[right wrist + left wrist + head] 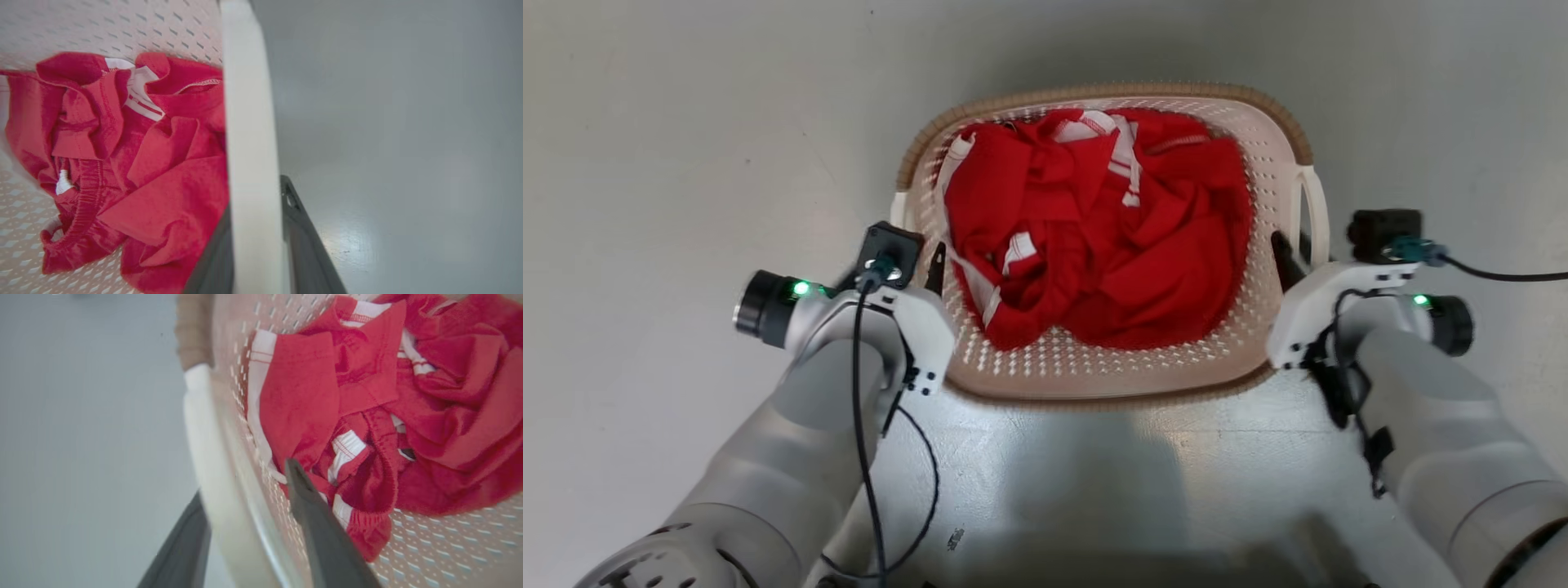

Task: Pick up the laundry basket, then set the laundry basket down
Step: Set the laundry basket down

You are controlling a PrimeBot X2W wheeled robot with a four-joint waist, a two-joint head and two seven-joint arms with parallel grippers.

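The laundry basket [1094, 91], cream with perforated walls and a brown rim, stands on the grey floor in front of me, holding crumpled red clothes [1094, 229] with white trim. My left gripper [915, 265] straddles the basket's left white handle [204, 437]. In the left wrist view the left gripper [244, 477] is open, one finger outside the handle and the other inside the wall with a gap. My right gripper [1294, 249] is at the right handle [245, 102]. In the right wrist view the right gripper [255, 194] is slightly open and opening, one finger on each side of the white bar.
Pale grey floor [686, 163] lies all around the basket. My own base [1094, 490] sits just below the basket's near rim, with both forearms reaching past it and cables hanging from the wrists.
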